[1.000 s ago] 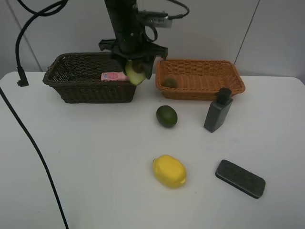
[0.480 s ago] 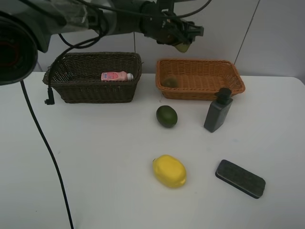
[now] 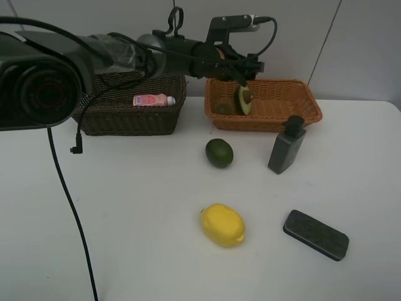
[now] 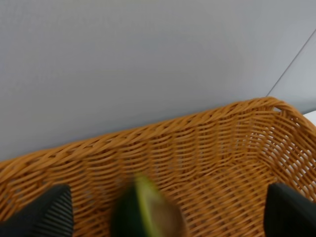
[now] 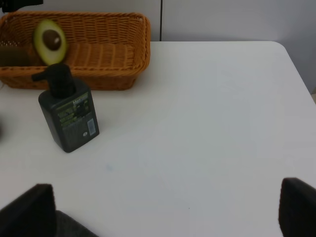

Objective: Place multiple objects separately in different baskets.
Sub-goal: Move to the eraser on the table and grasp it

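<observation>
My left gripper (image 3: 246, 68) reaches across over the orange-tan basket (image 3: 282, 119) with its jaws open. The halved avocado (image 3: 244, 100) is free of them, on edge inside that basket next to the brown kiwi (image 3: 223, 108). In the left wrist view the avocado (image 4: 148, 212) is a blur between the spread fingertips (image 4: 49, 212). The pink bottle (image 3: 153, 100) lies in the dark basket (image 3: 125, 119). The green lime (image 3: 219, 152), yellow lemon (image 3: 222, 225), dark pump bottle (image 3: 287, 145) and dark slab (image 3: 315, 234) are on the table. My right gripper (image 5: 165, 210) is open and empty. The white blue-capped bottle is out of view.
The left arm and its cables (image 3: 75, 144) span the dark basket and the table's back left. The right wrist view shows the pump bottle (image 5: 69, 116) in front of the orange-tan basket (image 5: 108, 79) and the white table's right edge (image 5: 296, 64).
My left gripper carried the avocado from beside the dark basket to over the orange-tan basket, then let it go. The avocado has dropped into that basket.
</observation>
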Available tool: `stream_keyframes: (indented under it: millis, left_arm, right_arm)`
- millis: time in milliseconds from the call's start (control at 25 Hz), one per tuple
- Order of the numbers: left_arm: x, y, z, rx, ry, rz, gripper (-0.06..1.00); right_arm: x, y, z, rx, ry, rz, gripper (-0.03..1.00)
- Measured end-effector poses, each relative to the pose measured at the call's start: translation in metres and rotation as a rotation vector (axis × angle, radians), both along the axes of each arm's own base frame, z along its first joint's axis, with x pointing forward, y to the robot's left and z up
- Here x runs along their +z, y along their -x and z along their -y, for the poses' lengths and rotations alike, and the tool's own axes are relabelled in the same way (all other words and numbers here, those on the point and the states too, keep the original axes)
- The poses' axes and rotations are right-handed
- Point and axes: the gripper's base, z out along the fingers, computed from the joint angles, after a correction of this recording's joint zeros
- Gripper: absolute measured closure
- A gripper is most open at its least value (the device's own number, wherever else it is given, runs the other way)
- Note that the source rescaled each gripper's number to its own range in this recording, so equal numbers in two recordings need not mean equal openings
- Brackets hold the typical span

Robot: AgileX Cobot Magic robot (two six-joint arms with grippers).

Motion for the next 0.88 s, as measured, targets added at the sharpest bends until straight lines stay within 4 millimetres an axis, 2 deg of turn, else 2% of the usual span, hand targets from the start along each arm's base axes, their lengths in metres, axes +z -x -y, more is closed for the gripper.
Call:
stream_keyframes:
  millis: [200,320,400,600,720,880]
  left_arm:
    - [0.002,0.0,0.0,-0.002,-0.02,-0.029,-0.05]
    - [0.013,0.003,-0.001,-0.01,-0.09,-0.127,-0.05]
    - [0.032,0.011,-0.006,-0.019,-0.166,-0.233,-0.05]
    - [0.098,0.041,-0.033,-0.031,-0.381,-0.458,-0.05]
    - [0.12,0.05,-0.049,-0.006,-0.515,-0.488,-0.05]
    - [0.131,0.043,-0.066,0.045,-0.572,-0.442,-0.05]
  right_arm:
    - [0.0,0.0,0.0,0.0,0.0,0.0,-0.01]
    - [0.0,0.0,0.0,0.0,0.0,0.0,-0.01]
    - [0.0,0.0,0.0,0.0,0.0,0.0,-0.01]
    - [0.0,0.0,0.0,0.0,0.0,0.0,-0.01]
    - [0.0,0.0,0.0,0.0,0.0,0.0,-0.01]
    - [0.0,0.0,0.0,0.0,0.0,0.0,-0.01]
